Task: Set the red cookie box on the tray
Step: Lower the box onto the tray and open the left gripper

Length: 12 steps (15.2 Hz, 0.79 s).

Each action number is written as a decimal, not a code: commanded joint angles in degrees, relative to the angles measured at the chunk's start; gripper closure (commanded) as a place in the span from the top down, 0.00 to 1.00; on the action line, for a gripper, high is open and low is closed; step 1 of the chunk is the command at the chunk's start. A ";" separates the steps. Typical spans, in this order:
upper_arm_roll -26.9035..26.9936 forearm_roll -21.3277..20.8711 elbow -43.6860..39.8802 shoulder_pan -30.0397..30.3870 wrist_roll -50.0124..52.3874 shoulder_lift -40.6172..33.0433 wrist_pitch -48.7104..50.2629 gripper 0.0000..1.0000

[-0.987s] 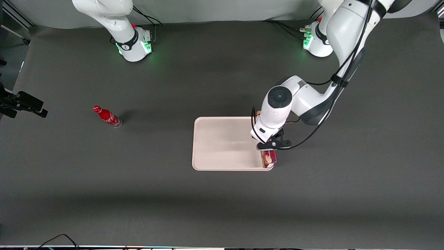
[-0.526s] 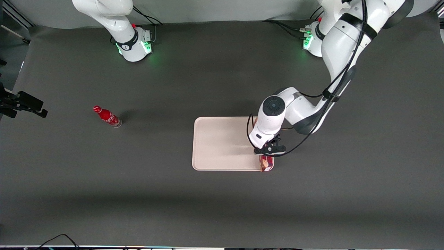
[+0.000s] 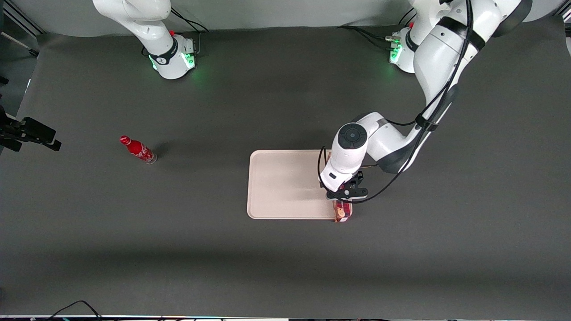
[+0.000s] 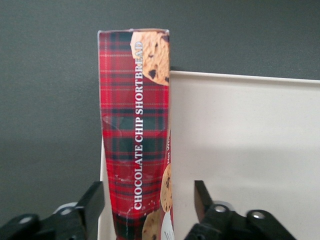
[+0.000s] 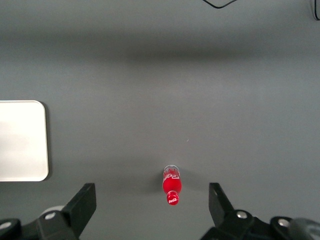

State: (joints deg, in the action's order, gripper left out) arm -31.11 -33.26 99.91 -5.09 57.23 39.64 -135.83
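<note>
The main risk lies at the tray's (image 3: 285,187) edge, below and right of the front frame's centre. The red cookie box (image 3: 342,211) lies lengthwise along the rim at the working arm's end, its nearer end poking past the tray's corner and one long side apparently over the table (image 3: 285,272). Perched like that, it could probably rock or slide off the low rim. The gripper (image 4: 148,197) hovers astride it, released, fingers (image 4: 94,200) standing clear of both sides. A crooked retreat might clip the cardboard and drag it off. The table is a dark grey mat. A small red bottle (image 3: 138,150) stands at mid-height, toward the parked arm's end.
</note>
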 commanded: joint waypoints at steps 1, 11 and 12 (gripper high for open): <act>0.00 -1.37 -0.50 -0.53 1.48 -0.36 0.56 1.00; 1.57 17.23 -1.38 2.19 -27.57 -19.75 21.18 1.00; 3.58 20.22 -1.29 2.19 -31.61 -22.91 24.09 1.00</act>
State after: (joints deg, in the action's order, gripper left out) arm -31.19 -21.13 96.49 -3.75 37.40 26.75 -119.38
